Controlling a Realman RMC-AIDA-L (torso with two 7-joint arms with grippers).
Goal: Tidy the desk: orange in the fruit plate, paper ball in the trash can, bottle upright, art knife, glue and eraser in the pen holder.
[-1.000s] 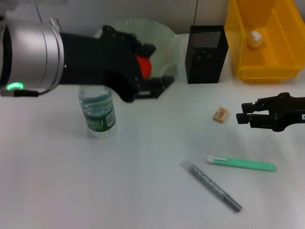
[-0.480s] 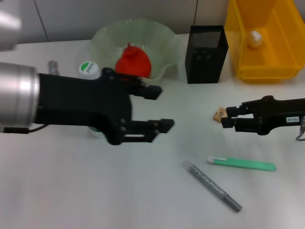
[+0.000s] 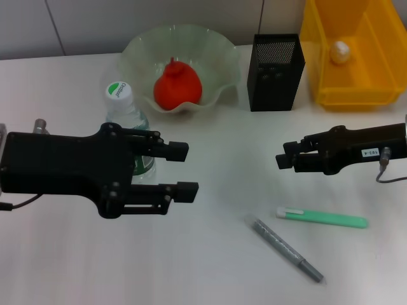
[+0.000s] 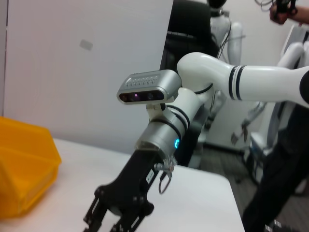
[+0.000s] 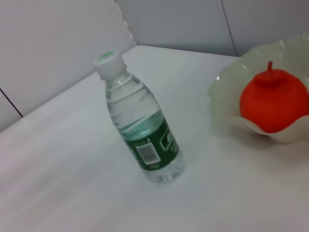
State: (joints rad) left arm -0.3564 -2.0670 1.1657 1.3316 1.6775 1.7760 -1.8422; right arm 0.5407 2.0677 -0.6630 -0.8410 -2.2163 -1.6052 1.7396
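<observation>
Care suits the right tool (image 3: 284, 160), above the white surface (image 3: 210, 267) and probably covering the small tan eraser, its grip impossible to tell: lift straight, then cross to the black mesh pen holder (image 3: 275, 71), while the left tool (image 3: 191, 169) hangs spread beside the upright clear plastic bottle (image 3: 122, 111).

Head view: high, looking down over the whole desk (image 3: 210, 260). Left wrist view: low, facing across toward the right arm and bin (image 4: 21, 169). Right wrist view: close on bottle (image 5: 140, 130) and plate (image 5: 231, 104), shared with head view.
</observation>
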